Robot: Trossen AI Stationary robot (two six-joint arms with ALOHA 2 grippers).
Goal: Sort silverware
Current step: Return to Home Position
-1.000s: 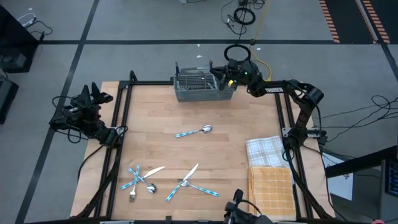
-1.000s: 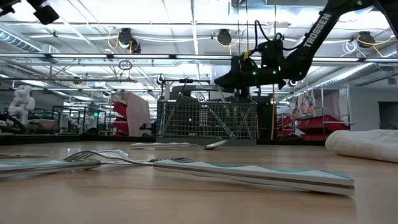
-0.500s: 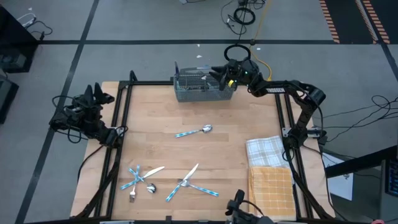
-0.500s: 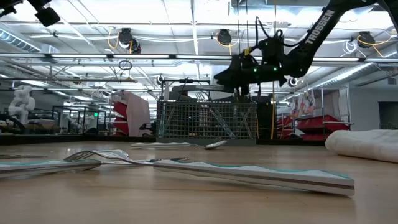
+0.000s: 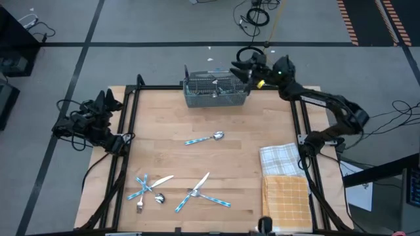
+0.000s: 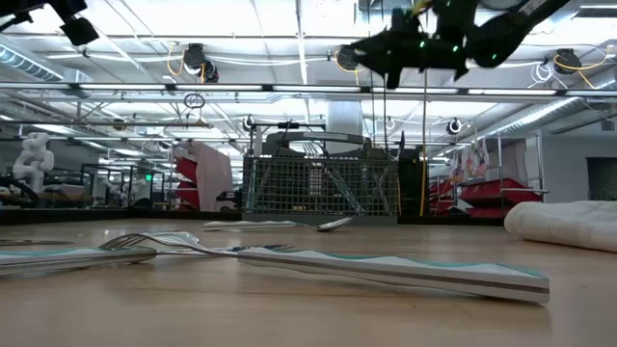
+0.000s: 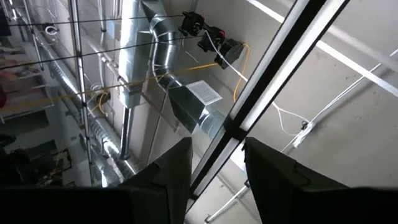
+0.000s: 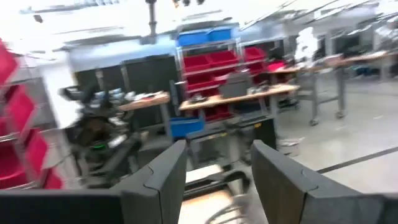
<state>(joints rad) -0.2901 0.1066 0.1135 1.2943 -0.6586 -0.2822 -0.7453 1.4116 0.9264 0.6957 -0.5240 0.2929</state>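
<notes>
No readable text, labels, brands or numbers anywhere in view.

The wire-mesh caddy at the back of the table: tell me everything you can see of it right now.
The caddy is a grey wire-mesh box basket with inner dividers, standing upright at the table's far edge, about centre. Silverware already lies inside it, though how it is sorted can't be made out. The right gripper hangs above its right end, fingers open and empty, not touching it.
</notes>
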